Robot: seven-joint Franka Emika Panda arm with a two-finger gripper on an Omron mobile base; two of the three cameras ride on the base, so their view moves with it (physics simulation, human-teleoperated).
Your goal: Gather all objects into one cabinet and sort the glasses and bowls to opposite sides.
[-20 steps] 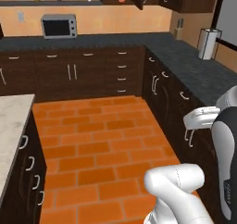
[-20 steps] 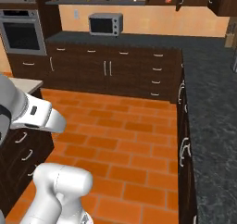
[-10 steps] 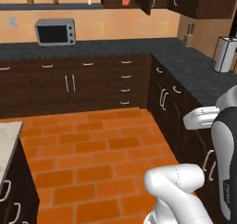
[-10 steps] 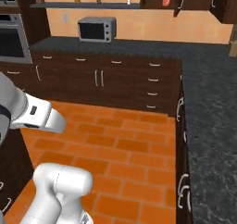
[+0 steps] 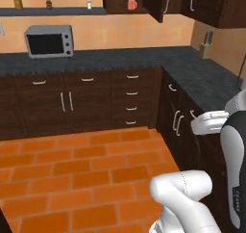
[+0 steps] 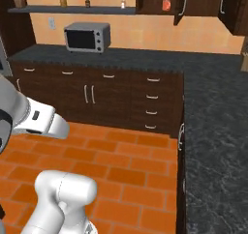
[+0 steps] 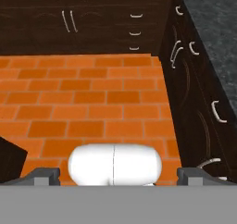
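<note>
Brick-orange floor [image 5: 72,164] takes up most of the room, w/ dark base cabinets [image 5: 86,102] along the back wall and round the corner down the right side. Dark speckled counter [image 6: 213,146] runs on top of them, L-shaped. Drawer stack w/ short handles [image 5: 130,99] sits near the corner.

Upper wall cabinet [image 5: 144,1] hangs above the back counter, dark brown; its door [image 5: 156,3] stands ajar, long pale bar handle on the next door to the right. One coral-orange mug [image 5: 132,5] sits inside on the cabinet's low shelf, at the open edge; in right base view the same mug [image 6: 166,5] shows just left of the open door. Blue cup and black bowl: can't tell where.

Grey microwave [image 5: 49,40] on the back counter, left of the cabinet. Shelf [image 5: 48,10] above it carries three small spice jars [image 5: 18,1]. Knife block [image 5: 206,49] at the far right corner of the counter.

Gripper [image 7: 118,177] points down at the floor, fingertips [image 7: 46,174] spread wide apart, nothing between them.
</note>
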